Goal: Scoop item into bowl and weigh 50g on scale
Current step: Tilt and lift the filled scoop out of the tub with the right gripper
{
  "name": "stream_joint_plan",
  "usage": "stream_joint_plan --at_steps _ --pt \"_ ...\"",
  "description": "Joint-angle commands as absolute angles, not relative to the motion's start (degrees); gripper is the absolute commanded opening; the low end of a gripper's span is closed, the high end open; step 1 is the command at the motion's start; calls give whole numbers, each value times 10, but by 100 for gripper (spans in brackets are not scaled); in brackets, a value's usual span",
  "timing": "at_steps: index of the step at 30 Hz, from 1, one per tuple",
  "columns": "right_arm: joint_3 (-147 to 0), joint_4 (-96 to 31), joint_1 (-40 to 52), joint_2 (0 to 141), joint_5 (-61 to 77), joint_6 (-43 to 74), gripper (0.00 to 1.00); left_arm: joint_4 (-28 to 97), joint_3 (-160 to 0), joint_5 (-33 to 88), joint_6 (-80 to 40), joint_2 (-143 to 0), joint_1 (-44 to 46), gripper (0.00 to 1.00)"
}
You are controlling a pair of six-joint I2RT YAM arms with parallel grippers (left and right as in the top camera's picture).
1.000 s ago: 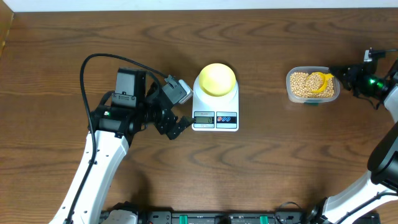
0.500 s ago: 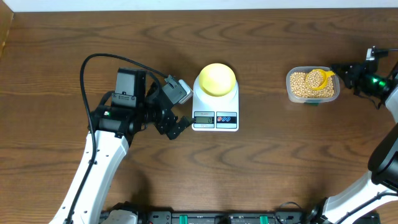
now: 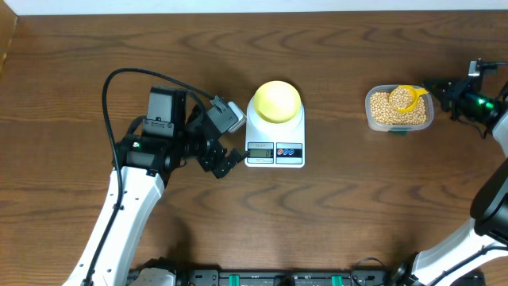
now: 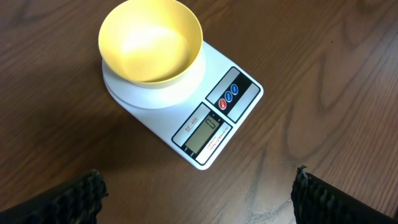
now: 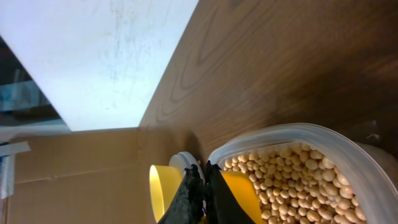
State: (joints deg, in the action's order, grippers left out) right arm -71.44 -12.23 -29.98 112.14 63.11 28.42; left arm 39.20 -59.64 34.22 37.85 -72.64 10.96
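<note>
The pale-yellow bowl (image 3: 275,101) (image 4: 151,40) stands empty on the white scale (image 3: 275,151) (image 4: 217,109). My left gripper (image 3: 234,139) (image 4: 200,202) hovers just left of the scale's display, open wide with nothing between its fingers. At the right, a clear tub (image 3: 375,119) (image 5: 292,130) holds the tan beans (image 3: 385,111) (image 5: 298,180). My right gripper (image 3: 436,92) (image 5: 202,193) is shut on the handle of a yellow scoop (image 3: 406,98) (image 5: 239,190). The scoop sits roughly level over the tub with beans in it.
The brown wooden table carries only the scale and the tub. A white wall strip runs along its far edge (image 3: 254,6). The right arm's base stands at the near right corner (image 3: 476,238).
The scoop has turned from tilted on edge in the beans to level with a load of beans, shifting slightly towards the far side. The left arm has not moved.
</note>
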Motion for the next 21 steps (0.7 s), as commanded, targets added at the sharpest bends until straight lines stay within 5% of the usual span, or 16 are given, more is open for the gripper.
stream_joint_plan --at_steps 1,21 --pt "-710 -107 -308 1132 673 320 1 394 -592 351 388 -730 107 98" --pt "-710 -47 -306 1132 731 420 1 394 -592 351 388 -730 107 98"
